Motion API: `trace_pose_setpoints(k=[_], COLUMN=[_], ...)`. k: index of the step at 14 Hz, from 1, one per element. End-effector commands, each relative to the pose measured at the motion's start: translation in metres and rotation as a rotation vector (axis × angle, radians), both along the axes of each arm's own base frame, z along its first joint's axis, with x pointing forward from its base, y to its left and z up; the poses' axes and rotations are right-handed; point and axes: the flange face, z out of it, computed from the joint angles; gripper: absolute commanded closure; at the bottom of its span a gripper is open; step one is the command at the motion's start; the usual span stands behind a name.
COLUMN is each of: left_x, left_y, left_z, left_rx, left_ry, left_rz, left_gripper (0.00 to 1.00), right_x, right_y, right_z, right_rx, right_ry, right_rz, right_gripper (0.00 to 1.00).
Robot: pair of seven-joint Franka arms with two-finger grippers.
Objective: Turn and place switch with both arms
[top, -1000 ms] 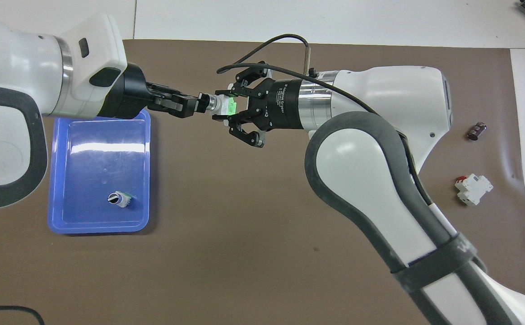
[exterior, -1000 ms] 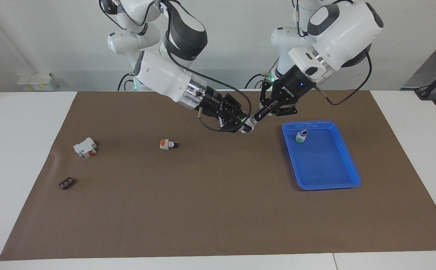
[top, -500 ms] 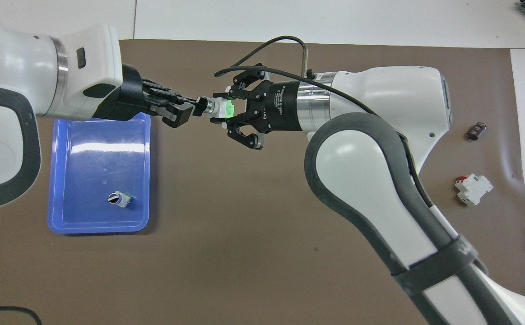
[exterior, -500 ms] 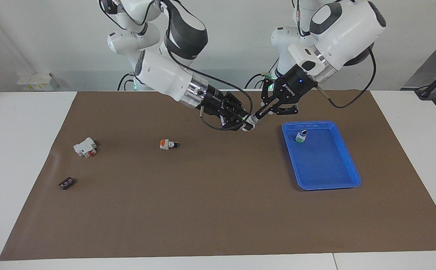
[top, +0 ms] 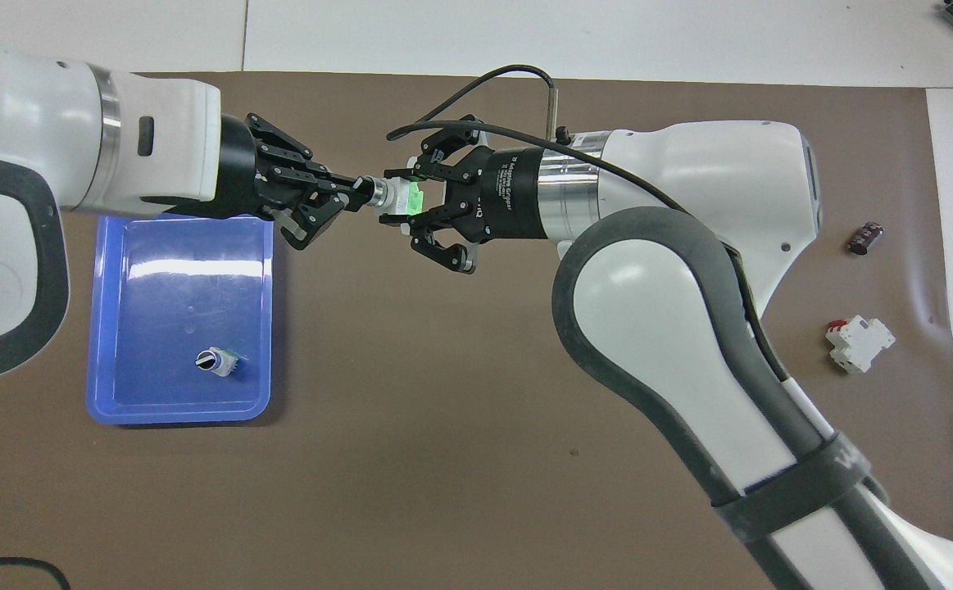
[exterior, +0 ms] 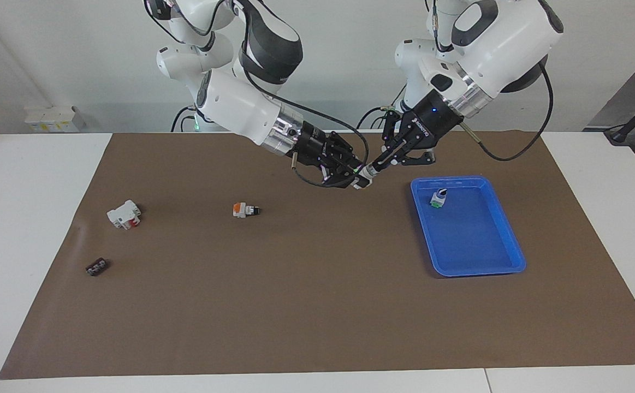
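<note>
The switch [exterior: 362, 179], with its white body, green base and black knob, is held in the air between both grippers, over the brown mat beside the blue tray [exterior: 481, 270]. My right gripper [exterior: 355, 178] is shut on its white and green body [top: 404, 198]. My left gripper [exterior: 371, 170] is shut on its knob end [top: 371, 192]. In the overhead view the right gripper [top: 407, 199] and the left gripper [top: 361, 190] meet tip to tip. A twin switch [exterior: 438, 197] stands in the tray and also shows in the overhead view [top: 215, 360].
The blue tray [top: 181, 414] lies toward the left arm's end. An orange-based switch [exterior: 244, 209] lies mid-mat. A white block with red [exterior: 124, 214] [top: 859, 344] and a small black part [exterior: 96, 267] [top: 865, 238] lie toward the right arm's end.
My left gripper has turned about its own axis on the knob. Both grippers and the switch have stayed at about the same height. The right gripper keeps its hold on the body.
</note>
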Motion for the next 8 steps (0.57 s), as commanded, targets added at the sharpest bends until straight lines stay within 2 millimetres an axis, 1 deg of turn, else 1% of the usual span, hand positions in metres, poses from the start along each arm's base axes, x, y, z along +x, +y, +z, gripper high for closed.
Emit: trace_pose_setpoints(k=[1,6,8], left_x=[-0.0145,-0.0146,-0.0150], left_y=[0.0016,0.0061,0.0063], left_z=[0.0098,0.0144,0.0130], left_rx=[0.036,0.057,0.061], left_ry=[-0.023,-0.059,-0.068], left_rz=[-0.071,-0.091,-0.108], left_gripper=[1.00,1.00,1.00], right_x=[0.0040,0.0045,0.0046], right_y=[-0.0074,-0.0083,-0.0083], right_z=[-0.0027,-0.0027,-0.0019], right_rx=[-0.008,-0.008,-0.007], right_ry=[-0.021,-0.021,-0.022], right_rz=[-0.004,-0.006,-0.006], right_gripper=[1.00,1.00,1.00])
